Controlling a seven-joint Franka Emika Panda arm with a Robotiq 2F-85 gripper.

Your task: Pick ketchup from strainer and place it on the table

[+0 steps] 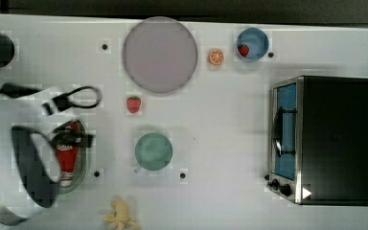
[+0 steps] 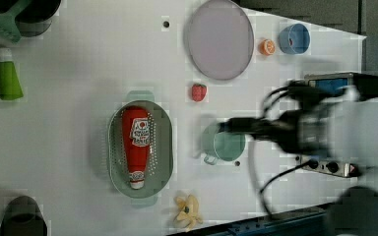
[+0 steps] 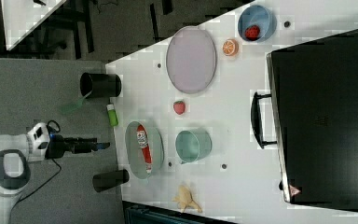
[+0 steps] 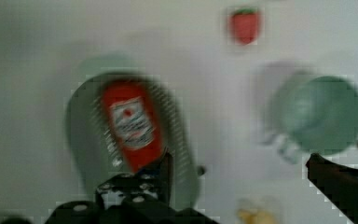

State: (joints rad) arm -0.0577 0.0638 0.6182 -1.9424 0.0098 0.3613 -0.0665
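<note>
One red ketchup squeeze bottle (image 2: 137, 142); one pale green oval plastic strainer (image 2: 163, 147); two red strawberries (image 1: 133, 104) (image 1: 243, 50); one round green mug (image 1: 153, 151); one grey round plate (image 1: 160, 54); one orange slice (image 1: 216, 57); one blue bowl (image 1: 258, 40); one black toaster oven (image 1: 335, 139); one yellow banana bunch (image 1: 120, 215); two black cups (image 3: 100, 85) (image 3: 110, 179).

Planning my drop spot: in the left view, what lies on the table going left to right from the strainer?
Strainer holding the ketchup → strawberry → green mug → orange slice → blue bowl.

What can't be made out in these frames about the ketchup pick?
- Top view: the black gripper covers the middle of the red squeeze ketchup bottle.
- Top view: the arm hides one side of the pale green oval plastic strainer.
- Wrist view: motion blur leaves the bottle's label text unreadable.
</note>
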